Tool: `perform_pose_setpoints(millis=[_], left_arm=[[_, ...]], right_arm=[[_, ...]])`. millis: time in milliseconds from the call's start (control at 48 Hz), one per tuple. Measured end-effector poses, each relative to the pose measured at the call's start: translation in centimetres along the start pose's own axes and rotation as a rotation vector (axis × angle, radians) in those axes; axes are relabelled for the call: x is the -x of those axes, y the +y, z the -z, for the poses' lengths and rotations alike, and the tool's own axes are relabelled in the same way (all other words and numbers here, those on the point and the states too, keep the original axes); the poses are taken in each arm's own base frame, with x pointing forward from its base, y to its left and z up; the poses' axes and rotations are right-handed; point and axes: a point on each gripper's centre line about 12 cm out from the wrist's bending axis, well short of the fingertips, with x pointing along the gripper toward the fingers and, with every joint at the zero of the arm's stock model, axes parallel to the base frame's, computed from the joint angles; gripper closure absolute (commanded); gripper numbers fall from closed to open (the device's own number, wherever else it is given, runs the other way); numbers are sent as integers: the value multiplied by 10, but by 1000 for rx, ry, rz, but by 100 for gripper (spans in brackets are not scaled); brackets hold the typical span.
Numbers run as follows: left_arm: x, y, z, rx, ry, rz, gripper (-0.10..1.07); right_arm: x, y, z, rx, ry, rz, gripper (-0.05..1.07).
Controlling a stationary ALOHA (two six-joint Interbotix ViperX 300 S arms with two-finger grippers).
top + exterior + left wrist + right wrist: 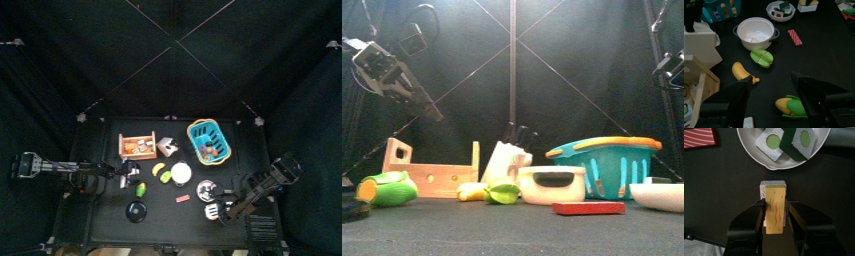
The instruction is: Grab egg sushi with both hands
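Note:
The egg sushi (774,210), a yellow egg strip on a white rice block, lies on the black table just below a white bowl (751,150) of green-centred rolls. My right gripper (775,208) straddles it, with its jaws close against both long sides. In the top view this gripper (215,209) is at the table's front right. My left gripper (769,81) is open and empty, hovering above a corn cob (793,106) at the table's left (115,178). The sushi also shows small and far off in the left wrist view (807,5).
A white pot (755,31), a green star fruit (762,57), a yellow banana-like piece (743,72) and a red block (794,37) lie mid-table. A wooden crate (138,147), a white knife block and a blue basket (209,140) stand at the back.

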Motion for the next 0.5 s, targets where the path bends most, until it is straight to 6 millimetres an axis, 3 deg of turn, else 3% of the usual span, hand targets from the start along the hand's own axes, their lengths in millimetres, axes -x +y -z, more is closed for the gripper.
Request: perform_pose_setpoints(millis=[229, 500], left_arm=[[0, -3, -2, 0, -17, 25, 3], [-8, -15, -9, -34, -63, 135, 3]], right_arm=[[8, 15, -12, 44, -56, -82, 43], [23, 48, -56, 211, -278, -294, 43]])
